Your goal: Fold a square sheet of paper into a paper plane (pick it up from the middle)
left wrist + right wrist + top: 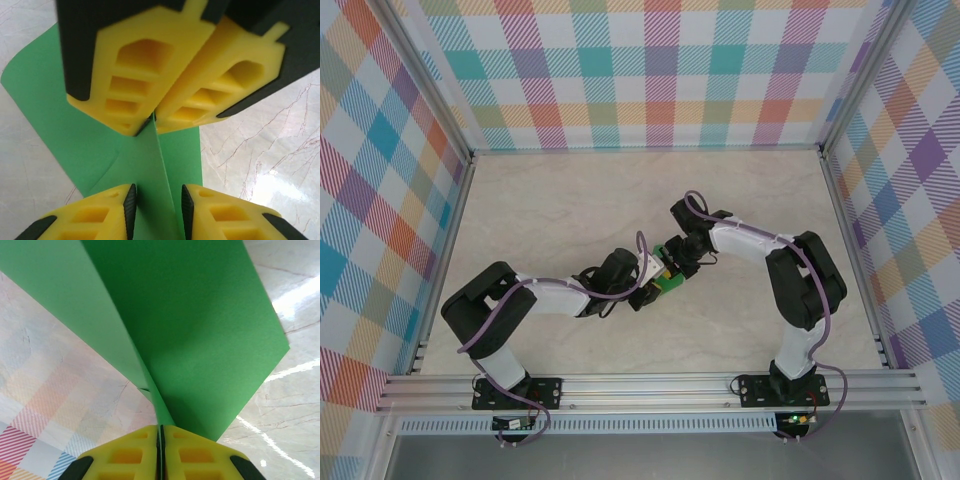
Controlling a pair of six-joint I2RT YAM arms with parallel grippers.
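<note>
- The worktop [570, 200], pale and marbled, takes up the middle of the overhead frame. The left arm [535, 295] and right arm [760, 245] reach in from the bottom edge and meet just below centre.
- The square sheet of paper [200, 315] sits there between the two wrists. It is bright green and drawn up along a ridge [131, 345] through its middle, with a panel falling away on each side like a tent. I cannot tell whether its edges rest on the worktop.
- I judge it very light and limp. It bends freely and will keep any crease I give it. A hard tug would crumple or tear it, and its smooth face could slide out of a loose pinch.
- The right jaws are together, clamped on that ridge. In the right wrist view the fold runs straight into the seam between them at bottom centre.
- The left jaws stand apart at the bottom of the left wrist frame. Their black pads [130, 205] sit either side of the ridge and, as far as I can see, do not press it.
- I reckon the best hold is on the ridge itself, just beside the right jaws.
</note>
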